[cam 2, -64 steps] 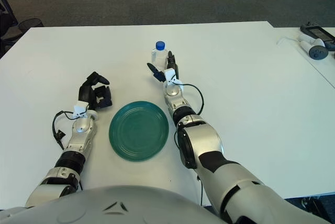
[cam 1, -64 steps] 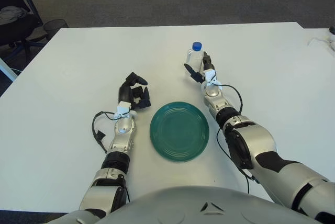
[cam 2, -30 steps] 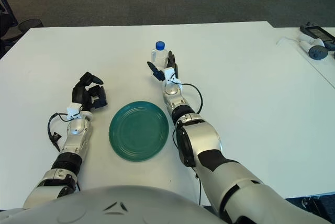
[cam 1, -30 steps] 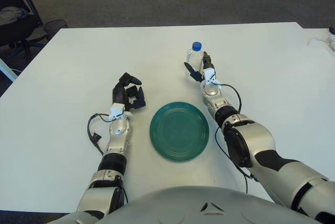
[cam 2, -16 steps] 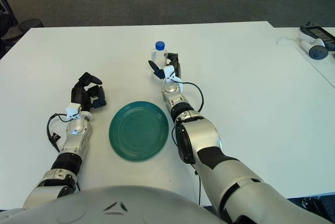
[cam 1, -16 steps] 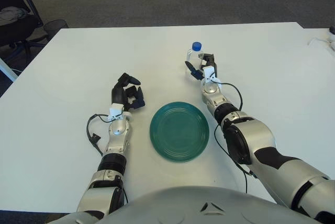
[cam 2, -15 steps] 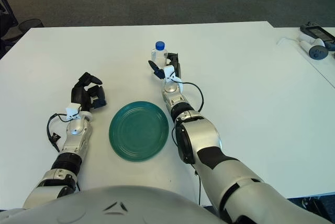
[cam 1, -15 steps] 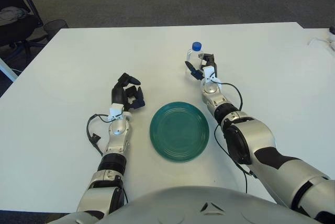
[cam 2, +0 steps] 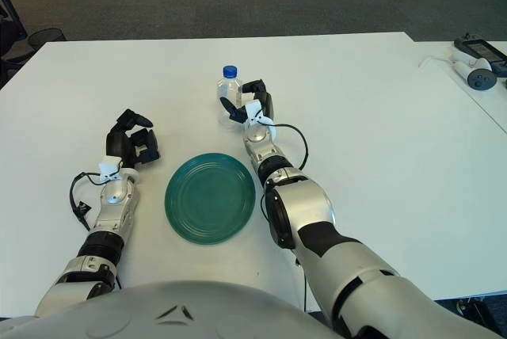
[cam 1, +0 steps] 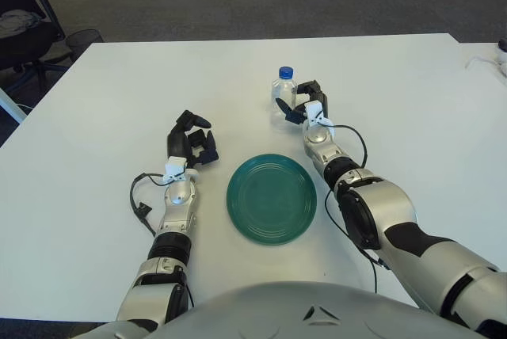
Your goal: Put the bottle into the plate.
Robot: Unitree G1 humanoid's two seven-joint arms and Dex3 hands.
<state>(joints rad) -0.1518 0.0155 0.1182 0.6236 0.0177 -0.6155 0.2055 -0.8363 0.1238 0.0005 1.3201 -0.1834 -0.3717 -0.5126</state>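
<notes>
The bottle [cam 1: 283, 89] stands upright on the table [cam 1: 95, 101], beyond the plate [cam 1: 272, 199]. The right hand [cam 1: 306, 107] is at its right side, fingers not closed round it. Light, slippery plastic is judged; mid-body grip suits. The left hand [cam 1: 190, 142] rests curled, empty.

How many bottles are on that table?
1. The bottle stands upright beyond the green plate, with the right hand right beside it. No others appear anywhere on the table.

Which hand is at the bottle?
The right hand, its fingers at the right side of the clear plastic blue-capped bottle; the left hand rests curled, left of the green plate.
</notes>
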